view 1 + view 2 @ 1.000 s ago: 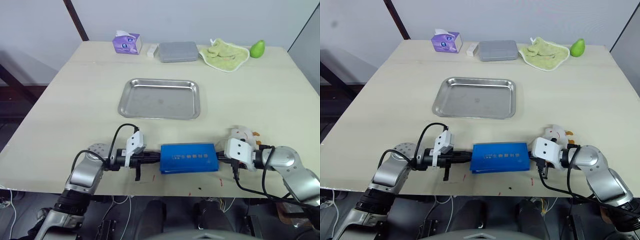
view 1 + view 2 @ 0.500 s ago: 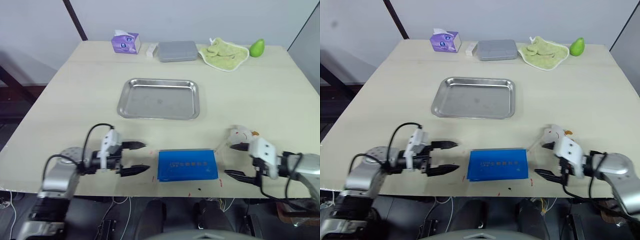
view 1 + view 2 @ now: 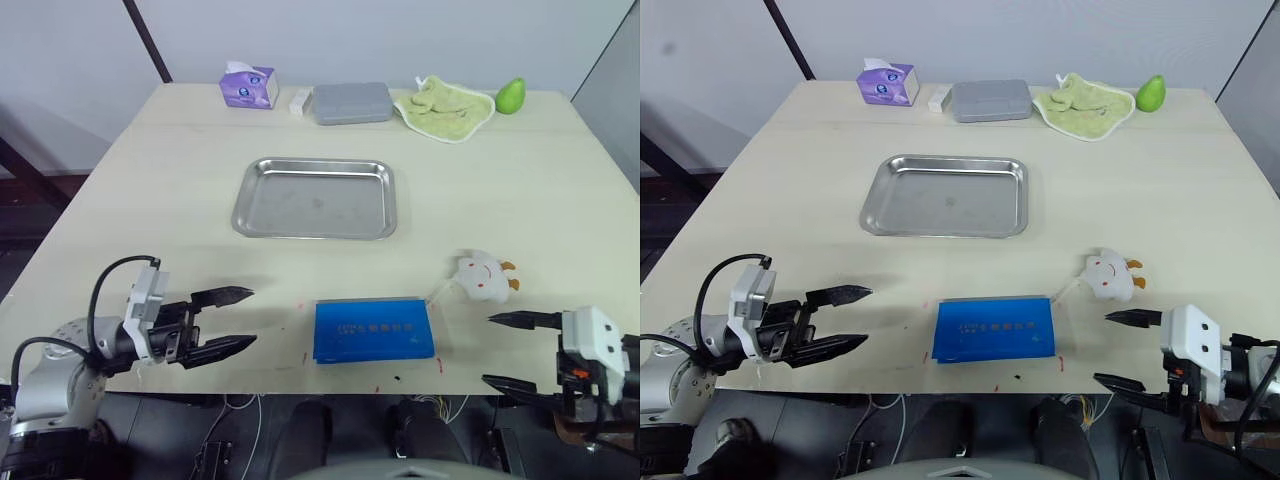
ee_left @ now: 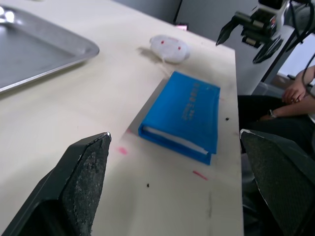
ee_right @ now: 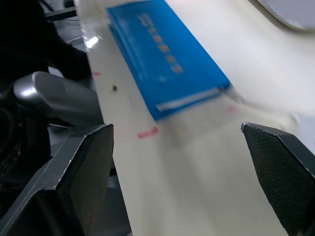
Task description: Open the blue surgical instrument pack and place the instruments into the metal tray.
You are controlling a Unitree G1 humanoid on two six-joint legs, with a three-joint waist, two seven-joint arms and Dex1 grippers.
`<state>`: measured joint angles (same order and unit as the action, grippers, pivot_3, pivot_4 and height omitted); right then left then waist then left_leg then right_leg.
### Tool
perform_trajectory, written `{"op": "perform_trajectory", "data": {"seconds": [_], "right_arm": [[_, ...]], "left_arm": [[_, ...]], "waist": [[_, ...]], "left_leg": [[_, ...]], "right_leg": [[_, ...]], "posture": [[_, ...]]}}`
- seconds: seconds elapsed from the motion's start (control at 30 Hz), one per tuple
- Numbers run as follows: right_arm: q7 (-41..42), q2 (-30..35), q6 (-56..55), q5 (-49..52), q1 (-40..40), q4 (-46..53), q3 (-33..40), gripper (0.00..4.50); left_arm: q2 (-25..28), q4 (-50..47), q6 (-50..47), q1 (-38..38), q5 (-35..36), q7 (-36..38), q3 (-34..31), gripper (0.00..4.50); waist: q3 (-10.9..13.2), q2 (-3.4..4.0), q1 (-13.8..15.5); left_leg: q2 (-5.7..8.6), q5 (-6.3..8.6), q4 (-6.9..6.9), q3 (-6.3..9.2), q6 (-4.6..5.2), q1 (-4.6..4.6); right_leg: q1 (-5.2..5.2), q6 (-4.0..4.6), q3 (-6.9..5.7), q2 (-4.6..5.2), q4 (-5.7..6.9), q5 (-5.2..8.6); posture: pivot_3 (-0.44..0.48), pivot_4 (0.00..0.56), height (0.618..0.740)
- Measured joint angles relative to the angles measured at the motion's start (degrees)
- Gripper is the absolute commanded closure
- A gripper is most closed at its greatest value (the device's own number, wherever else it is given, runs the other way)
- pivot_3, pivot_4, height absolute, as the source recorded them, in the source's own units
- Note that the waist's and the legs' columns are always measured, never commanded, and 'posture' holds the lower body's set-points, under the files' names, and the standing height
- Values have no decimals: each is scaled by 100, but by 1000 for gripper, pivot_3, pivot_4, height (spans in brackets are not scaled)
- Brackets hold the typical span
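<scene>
**At the table's near edge: pack closed, both grippers released**

On the left side of the pale wooden table (image 3: 150,190), the left gripper (image 3: 243,319) hovers just above the near edge with its two black fingers spread wide and nothing between them, pointing toward the middle. A gap of bare tabletop separates it from the blue surgical instrument pack (image 3: 375,330), which lies flat and closed near the front edge, roughly centred, its gold print facing up. In the left wrist view the pack's (image 4: 183,114) pale lining shows as a thin line along its side; no instruments can be seen outside it. A few small red marks dot the wood around the pack.

Farther back, well apart from the pack, the metal tray (image 3: 315,232) sits empty in the middle of the table. Along the far edge, from left to right, stand a purple tissue box (image 3: 248,86), a small white block (image 3: 299,99), a grey lidded box (image 3: 351,102), a green cloth (image 3: 445,104) and a green pear-shaped fruit (image 3: 510,96).

Just right of the pack, close to its far corner, rests a small white toy (image 3: 481,277) with orange bits. Off the table's right front corner, the right gripper (image 3: 512,350) hangs with its jaws released and wide, holding nothing, aimed back toward the pack.
</scene>
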<state>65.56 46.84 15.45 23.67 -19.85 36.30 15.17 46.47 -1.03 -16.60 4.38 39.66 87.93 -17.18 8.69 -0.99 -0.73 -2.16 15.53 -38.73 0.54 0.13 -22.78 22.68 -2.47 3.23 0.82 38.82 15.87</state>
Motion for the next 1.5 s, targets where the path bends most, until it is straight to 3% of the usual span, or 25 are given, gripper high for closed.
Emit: {"op": "perform_trajectory", "data": {"seconds": [0.17,0.27,0.33,0.37,0.7,0.93,1.03,1.17,1.2,1.27,1.5], "right_arm": [[-437,-231,-482,-910,590,-115,-1222,0],[-527,-243,-725,-1226,848,-298,-1595,0],[-548,-245,-875,-1403,1044,-447,-1816,615],[-559,-245,-914,-1448,1111,-506,-1898,875],[-832,-295,-1496,-2115,1352,-876,-2543,875],[-991,-343,-1808,-2327,1463,-1128,-2605,875],[-1010,-356,-1870,-2350,1471,-1213,-2622,1680],[-1058,-428,-2016,-2386,1537,-1275,-2719,3500],[-1069,-435,-2058,-2396,1544,-1278,-2726,4157],[-1079,-438,-2101,-2412,1561,-1284,-2737,4453],[-1102,-489,-2203,-2453,1644,-1444,-2797,4453]], "left_arm": [[89,-151,-66,-90,56,61,192,24],[83,-284,-59,-110,58,62,298,24],[80,-351,-59,-114,62,62,388,0],[78,-387,-59,-115,62,62,419,0],[72,-523,-37,-108,62,64,589,0],[72,-548,-37,-117,62,64,612,0],[72,-583,-37,-136,62,64,620,0],[72,-584,-37,-179,61,63,651,0],[72,-584,-37,-182,61,63,651,0],[72,-584,-37,-182,61,63,651,0],[56,-594,-41,-205,60,50,656,0]], "waist": [[5,4,12],[6,2,10],[7,3,3],[7,2,1],[7,2,3],[7,2,7],[7,2,6],[7,2,2],[7,2,1],[7,2,1],[7,2,2]], "left_leg": [[2,0,2,-4,0,-2],[3,0,2,-4,0,-2],[3,0,3,-5,0,0],[3,0,3,-5,0,-1],[3,0,3,-4,0,0],[3,0,3,-4,0,0],[3,0,3,-4,0,0],[3,0,3,-4,0,0],[3,0,3,-4,0,0],[3,0,3,-4,0,0],[3,0,3,-4,0,0]], "right_leg": [[2,0,2,4,-2,1],[2,1,2,4,-2,1],[3,1,3,1,-1,1],[3,2,3,0,-1,2],[3,3,2,-1,0,2],[3,3,2,-1,0,2],[3,3,2,-1,0,2],[4,4,2,-2,1,2],[4,4,3,-2,1,2],[4,4,2,-2,1,2],[4,4,2,-2,1,2]], "posture": [[0,150,740],[0,150,740],[0,150,740],[0,150,740],[0,150,740],[0,150,740],[0,150,740],[0,150,740],[0,150,740],[0,150,740],[0,150,740]]}}
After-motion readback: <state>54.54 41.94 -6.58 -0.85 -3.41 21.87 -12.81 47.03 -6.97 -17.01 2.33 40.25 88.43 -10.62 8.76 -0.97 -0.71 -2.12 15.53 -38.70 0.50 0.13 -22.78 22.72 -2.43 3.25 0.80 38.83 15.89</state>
